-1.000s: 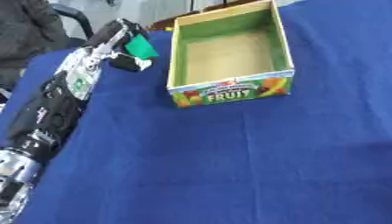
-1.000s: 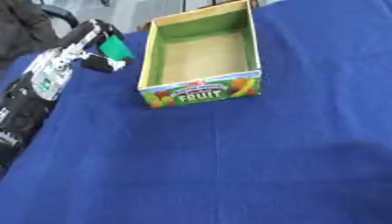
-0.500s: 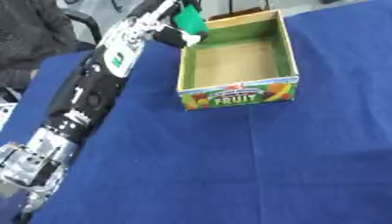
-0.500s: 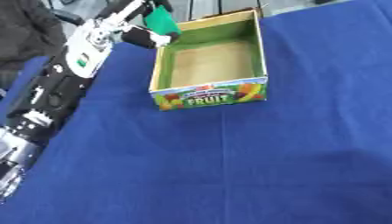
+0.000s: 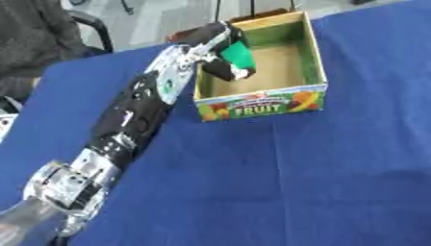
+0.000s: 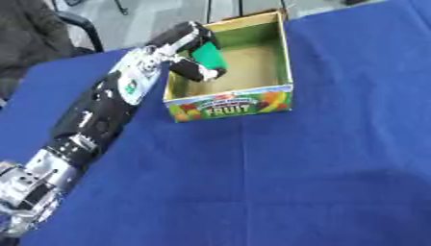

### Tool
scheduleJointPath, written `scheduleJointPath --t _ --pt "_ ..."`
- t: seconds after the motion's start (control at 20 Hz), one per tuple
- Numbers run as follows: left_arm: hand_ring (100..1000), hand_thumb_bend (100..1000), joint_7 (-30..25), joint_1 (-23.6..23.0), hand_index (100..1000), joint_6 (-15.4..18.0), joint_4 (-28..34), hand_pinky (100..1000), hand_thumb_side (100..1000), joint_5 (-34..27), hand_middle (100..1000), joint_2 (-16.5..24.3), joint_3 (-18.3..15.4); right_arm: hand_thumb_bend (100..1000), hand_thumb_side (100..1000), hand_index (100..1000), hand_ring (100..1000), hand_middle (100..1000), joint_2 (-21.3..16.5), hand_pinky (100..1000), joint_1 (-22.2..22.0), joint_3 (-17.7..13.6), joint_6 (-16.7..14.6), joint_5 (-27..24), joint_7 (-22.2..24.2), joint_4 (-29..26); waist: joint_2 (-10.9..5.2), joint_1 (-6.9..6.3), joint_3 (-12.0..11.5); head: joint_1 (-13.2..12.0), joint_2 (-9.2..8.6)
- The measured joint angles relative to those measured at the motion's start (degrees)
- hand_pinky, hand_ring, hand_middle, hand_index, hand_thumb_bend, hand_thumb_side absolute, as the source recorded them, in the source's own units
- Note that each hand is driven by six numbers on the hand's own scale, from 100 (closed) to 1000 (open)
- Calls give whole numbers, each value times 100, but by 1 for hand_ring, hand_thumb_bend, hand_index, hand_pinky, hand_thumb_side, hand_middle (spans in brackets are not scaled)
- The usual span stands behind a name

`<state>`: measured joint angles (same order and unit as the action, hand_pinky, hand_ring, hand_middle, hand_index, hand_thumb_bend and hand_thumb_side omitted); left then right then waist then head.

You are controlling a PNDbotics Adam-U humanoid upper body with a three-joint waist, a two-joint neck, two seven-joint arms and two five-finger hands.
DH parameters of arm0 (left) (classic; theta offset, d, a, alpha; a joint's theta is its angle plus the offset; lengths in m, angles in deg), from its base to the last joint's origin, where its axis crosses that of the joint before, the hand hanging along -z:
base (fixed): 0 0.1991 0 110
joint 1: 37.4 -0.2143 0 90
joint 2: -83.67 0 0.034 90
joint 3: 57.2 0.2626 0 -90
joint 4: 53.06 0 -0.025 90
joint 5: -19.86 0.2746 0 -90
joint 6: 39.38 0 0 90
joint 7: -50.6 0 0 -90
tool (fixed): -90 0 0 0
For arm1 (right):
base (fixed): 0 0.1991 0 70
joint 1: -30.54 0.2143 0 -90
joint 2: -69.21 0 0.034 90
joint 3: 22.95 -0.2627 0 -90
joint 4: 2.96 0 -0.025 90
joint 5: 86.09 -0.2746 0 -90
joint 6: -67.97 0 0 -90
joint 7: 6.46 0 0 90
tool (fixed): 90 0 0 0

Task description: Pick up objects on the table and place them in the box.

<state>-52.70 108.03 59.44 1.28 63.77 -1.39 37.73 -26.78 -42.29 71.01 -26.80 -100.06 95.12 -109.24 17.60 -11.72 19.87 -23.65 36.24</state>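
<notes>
The box's [image 5: 261,103] front panel reads "FRUIT" in white letters; smaller text above is illegible.

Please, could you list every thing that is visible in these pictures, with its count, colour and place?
box: one, green inside, brown floor, fruit print with the word FRUIT on the front; far middle of the table.
green object: one, green; held over the box's left part.
table cloth: one, blue; covers the table.
chair: one, dark; behind the table, far left.
left hand: one, black; fingers curled round the green object, over the box.
right hand: not in view.
</notes>
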Motion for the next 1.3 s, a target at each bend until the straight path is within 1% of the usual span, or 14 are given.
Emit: scheduleJointPath --t 0.05,0.1,0.15,0.2,0.25,0.3,0.4,0.6,0.65,0.7,0.85,1.05,1.2,1.3 --pt "592 662 8 -3 766 -9 -40 626 594 21 536 -30 1 100 990 673 659 580 6 766 0 1 1 0 1 0 0 -2 2 0 0" --pt "647 749 16 -9 820 -14 -74 658 659 31 597 -57 1 100 990 672 659 580 6 766 0 1 1 0 1 0 0 -2 6 0 0" --pt "647 749 23 -16 820 -7 -99 658 659 31 597 -79 3 100 990 672 659 580 6 766 0 1 2 0 2 0 0 -2 6 -1 0" --pt "760 920 34 -28 897 9 -116 734 753 23 726 -98 4 100 990 673 660 580 7 766 0 1 2 0 2 0 1 -2 7 -1 0" --pt "760 920 44 -41 897 36 -128 734 753 2 726 -119 8 100 990 673 660 580 7 766 0 1 2 0 2 0 1 -1 7 -3 0" --pt "824 1000 58 -54 924 68 -129 801 842 -17 788 -126 15 100 989 672 660 580 7 766 0 1 3 -1 3 0 1 -1 7 -5 0" --pt "862 1000 110 -62 933 143 -112 840 900 -74 825 -126 16 100 988 672 660 580 7 766 -1 1 3 -2 3 0 1 3 -13 -7 0" --pt "860 1000 467 -141 910 243 230 822 890 -308 815 -126 9 100 984 672 660 580 12 766 -9 -1 2 -3 2 1 -6 48 -105 4 0" --pt "853 1000 588 -174 905 256 394 810 878 -444 807 -126 6 100 985 672 661 580 16 766 -20 -4 1 -5 0 3 -23 64 -152 14 1" --pt "830 1000 699 -217 892 266 595 776 820 -615 785 -121 1 100 972 672 661 580 25 766 -44 -5 -1 -7 -2 8 -53 84 -205 30 3" --pt "797 925 953 -519 870 290 1563 729 743 -1379 754 -29 -28 100 975 672 662 580 58 766 -101 -17 -5 -11 -20 32 -122 138 -415 114 55" --pt "769 876 1145 -1413 850 171 3227 697 702 -2665 719 258 -274 100 972 672 664 580 67 766 -126 -61 -15 -26 -52 36 -153 233 -743 225 153" --pt "749 783 1350 -2344 834 64 4343 669 735 -3557 692 349 -588 100 972 672 665 580 70 766 -168 -89 -18 -26 -81 38 -167 284 -952 295 208" --pt "745 725 1490 -2968 824 -6 4865 660 767 -3948 683 331 -775 100 973 673 665 580 70 766 -203 -115 -22 -26 -104 41 -175 283 -1011 354 237"
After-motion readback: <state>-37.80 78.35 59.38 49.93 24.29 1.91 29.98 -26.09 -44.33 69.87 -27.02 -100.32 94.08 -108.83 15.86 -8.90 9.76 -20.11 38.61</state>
